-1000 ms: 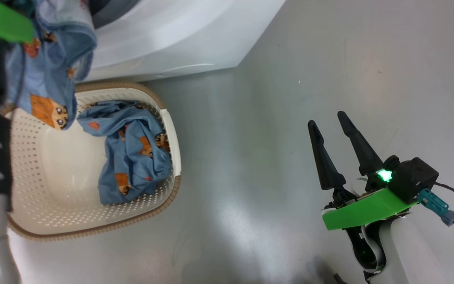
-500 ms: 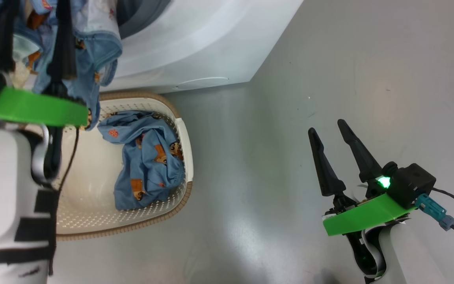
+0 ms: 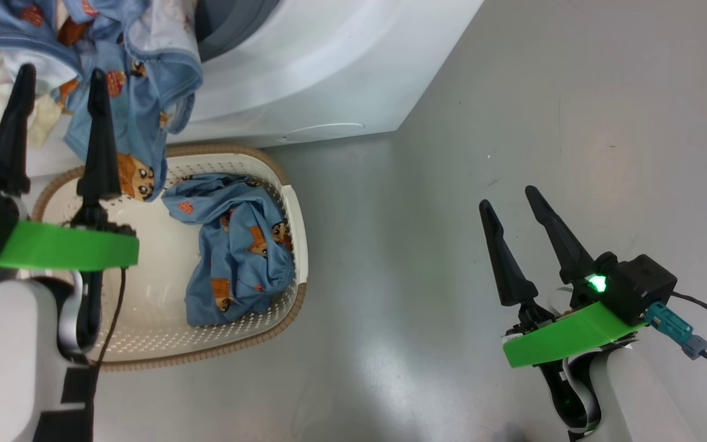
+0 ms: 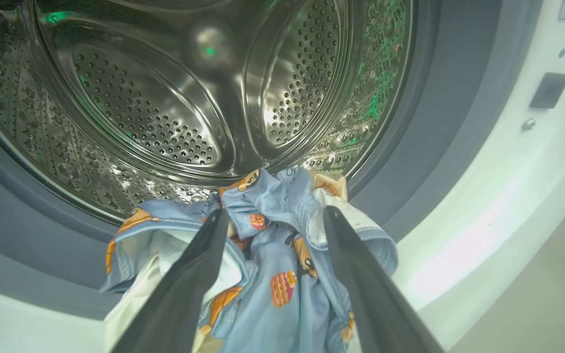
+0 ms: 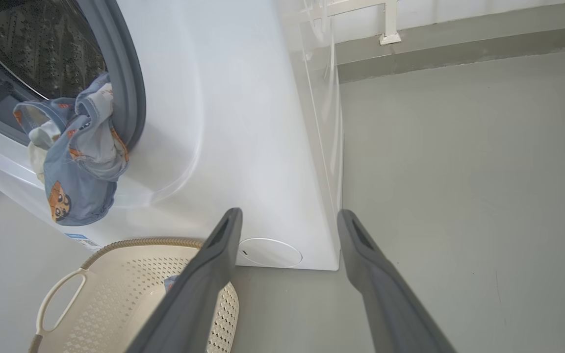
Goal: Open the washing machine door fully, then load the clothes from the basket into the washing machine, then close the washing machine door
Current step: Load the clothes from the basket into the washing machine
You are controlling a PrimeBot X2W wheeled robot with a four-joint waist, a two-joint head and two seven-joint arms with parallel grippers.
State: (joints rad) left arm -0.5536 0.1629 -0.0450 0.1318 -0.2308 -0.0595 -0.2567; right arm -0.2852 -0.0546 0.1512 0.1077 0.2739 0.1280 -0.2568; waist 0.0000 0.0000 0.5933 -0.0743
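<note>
Smooth, glossy grey floor [image 3: 513, 92], washed with soft pale glare and dotted with a few tiny dark specks. Meets a darker grey strip [image 5: 459, 54] at the far side, running along the foot of a white wall [image 5: 483, 12]. Carries the small foot of a white frame [image 5: 390, 35] there.

I see a grey floor [image 5: 459, 186], smooth and a little shiny. At its far end a low grey kerb [image 5: 459, 56] runs across. On the kerb stands the foot of a white frame [image 5: 389, 35], and behind the kerb rises a white wall [image 5: 483, 10]. In my head view the floor carries a pale light reflection [image 3: 369, 344] and a small white speck [image 3: 488, 158]. How they lie from the kerb, I cannot tell.
</note>
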